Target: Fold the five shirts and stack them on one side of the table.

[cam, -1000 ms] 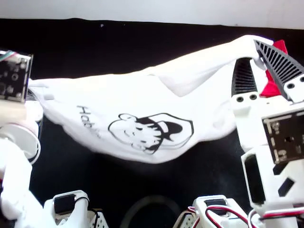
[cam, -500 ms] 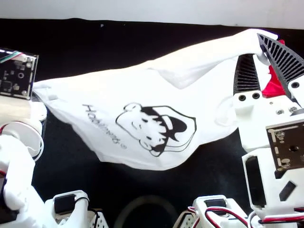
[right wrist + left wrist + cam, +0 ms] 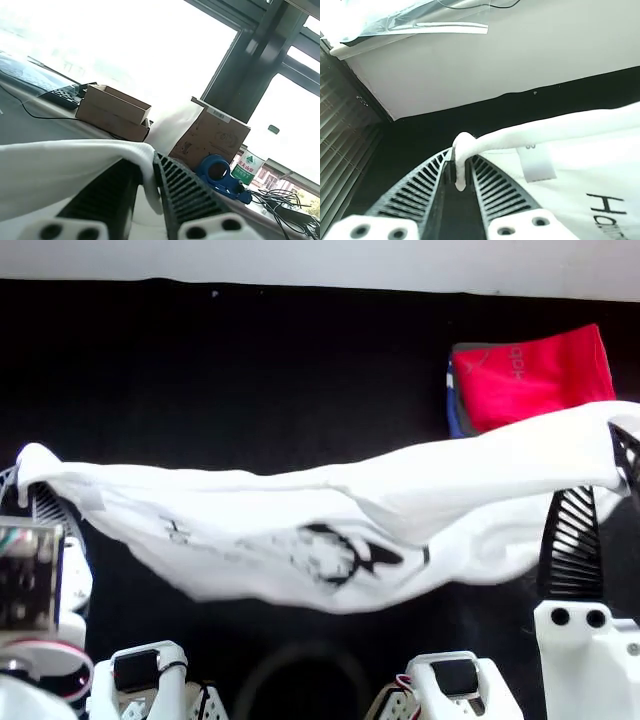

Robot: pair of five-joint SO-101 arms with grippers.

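A white shirt (image 3: 330, 520) with a black cartoon print hangs stretched in the air between my two arms, sagging in the middle above the black table (image 3: 250, 370). My left gripper (image 3: 28, 475) is shut on one corner of it at the left; its wrist view shows the cloth (image 3: 560, 155) pinched between the ribbed fingers (image 3: 427, 177). My right gripper (image 3: 625, 455) is shut on the opposite corner at the right edge, the fabric (image 3: 65, 170) caught between its fingers (image 3: 182, 192). A folded red shirt (image 3: 530, 375) lies on a blue one at the table's far right.
Both arm bases (image 3: 150, 680) stand at the near edge, with a round cable loop between them. A white wall (image 3: 320, 260) borders the table's far side. In the right wrist view, cardboard boxes (image 3: 115, 110) and windows lie in the room beyond.
Both grippers have drawn toward the near edge with the shirt, pulling it flatter and more edge-on. The red shirt stack, hidden behind the right gripper before, is now uncovered.
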